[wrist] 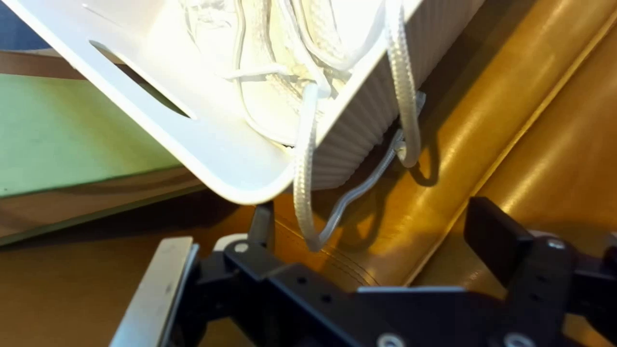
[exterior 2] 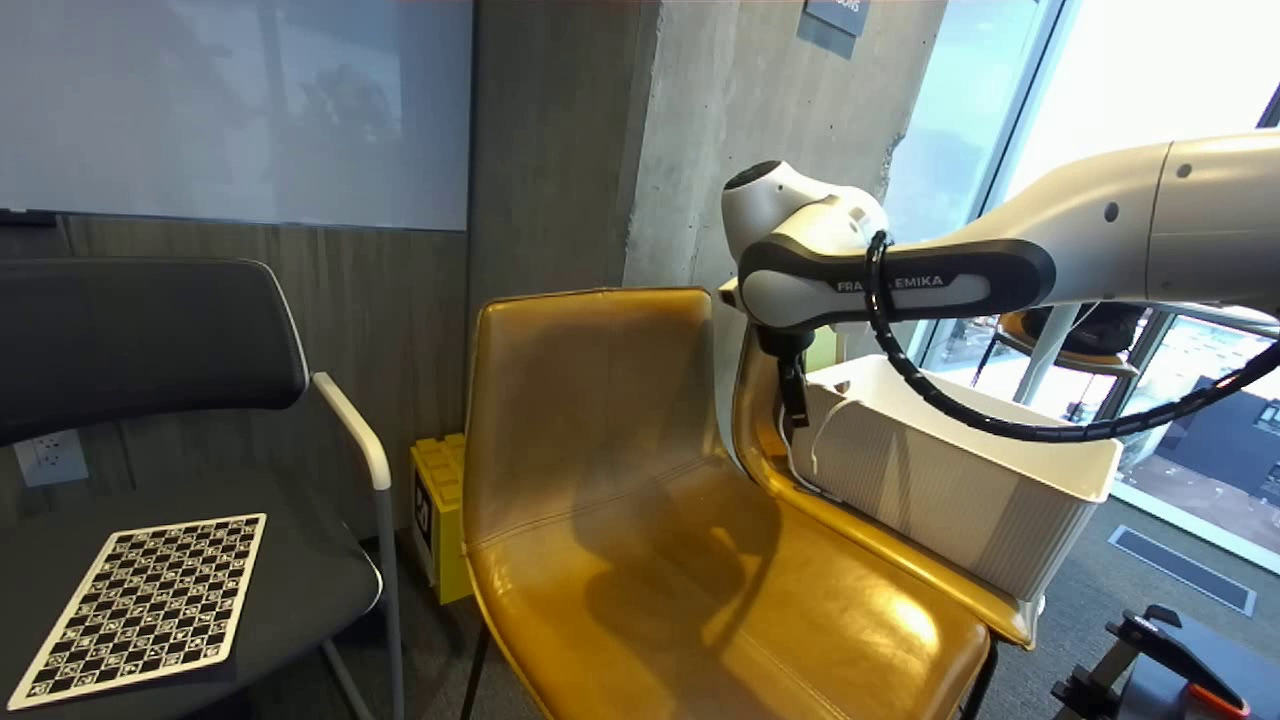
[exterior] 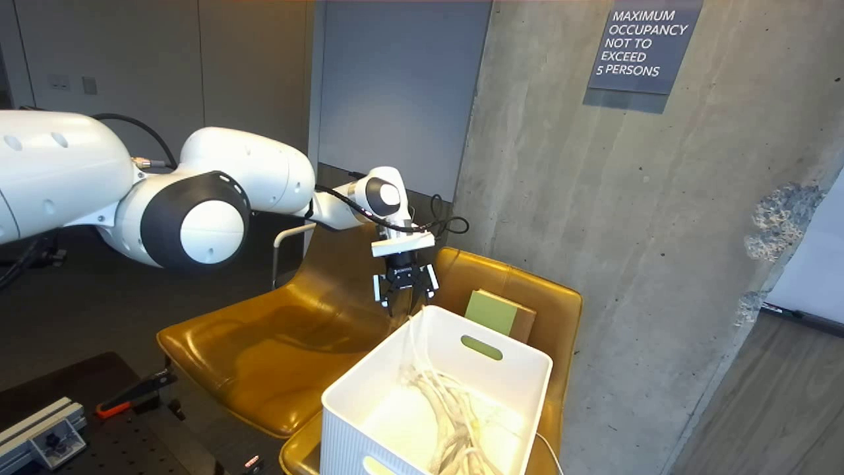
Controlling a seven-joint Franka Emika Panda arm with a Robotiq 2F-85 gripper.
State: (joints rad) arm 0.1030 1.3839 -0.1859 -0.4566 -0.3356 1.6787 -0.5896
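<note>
Jaws stand wide apart with hold of nothing, their fingers (wrist: 496, 241) pointing down just beside the nearest corner of a white bin (exterior 2: 940, 490). Closest to them is a pale braided cord (wrist: 302, 178): it comes over the bin's rim just ahead of the jaws, hangs in a loop and runs down to the chair and along the foot of the bin's long side. In the wrist view its bend shows in the gap between the fingers, but I cannot tell whether it is level with their tips. A further strand (wrist: 404, 82) drops over the long side, ahead and to the right of the jaws in that view, and meets the loop in either a knot or a mere crossing. Beyond the jaws, inside the bin, lies a heap of cord (exterior: 453, 432). Bin and what looks like a green book (wrist: 82, 130), left of the jaws in the wrist view, are on a mustard-yellow leather chair (exterior: 550, 297).

The cord should be light, limp and hard to damage, its smooth braid perhaps slippery, and the heap may drag on it. The best hold is probably the free run below the rim, clear of the wall, pinched squarely near the bend
</note>
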